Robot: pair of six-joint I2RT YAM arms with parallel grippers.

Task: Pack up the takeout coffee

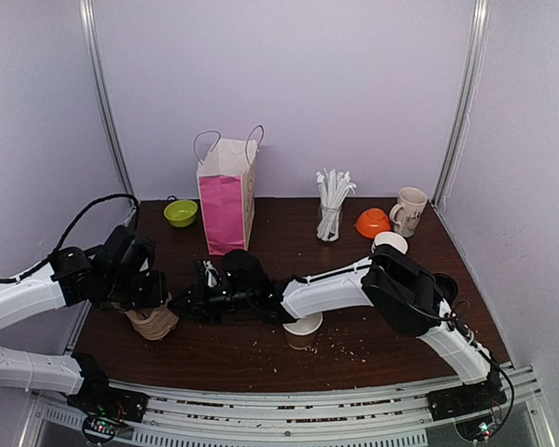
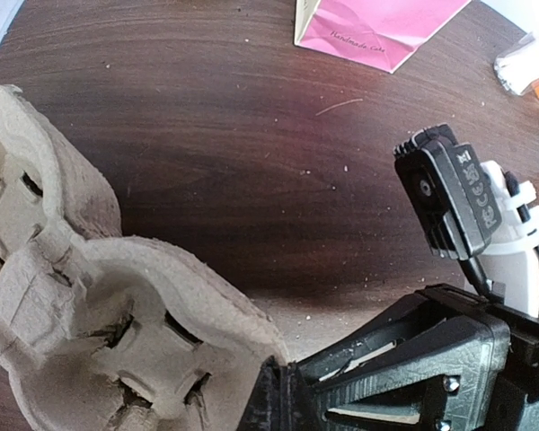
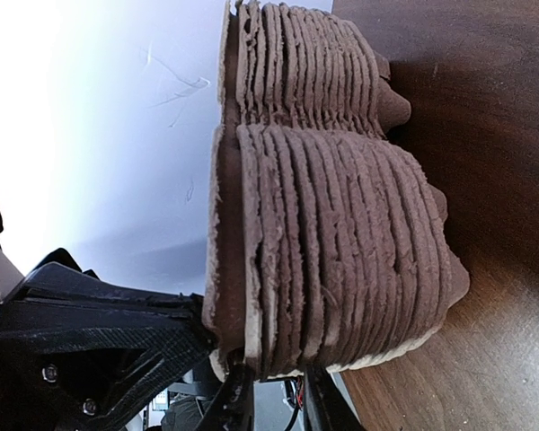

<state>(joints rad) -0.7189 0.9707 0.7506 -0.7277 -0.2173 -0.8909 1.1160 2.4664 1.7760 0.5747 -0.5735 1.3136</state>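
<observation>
right gripper (image 3: 274, 400) pinching carrier stack (image 3: 341, 242) rim, left gripper (image 2: 276, 398) closed

Pink bag (image 2: 377, 27): script "Handmade…", remainder unclear.

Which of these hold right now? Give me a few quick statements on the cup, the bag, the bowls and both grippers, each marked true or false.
1. The pink bag stands upright at the back of the table. True.
2. The paper cup near the front edge has a black lid on. False: its top is open, with no lid on it.
3. The orange bowl sits left of the bag. False: it is on the right beside the cream mug; the green bowl is on the left.
4. Both the left gripper and the right gripper are at the carrier stack. True.
5. The left gripper is wide open. False: it is shut.
</observation>
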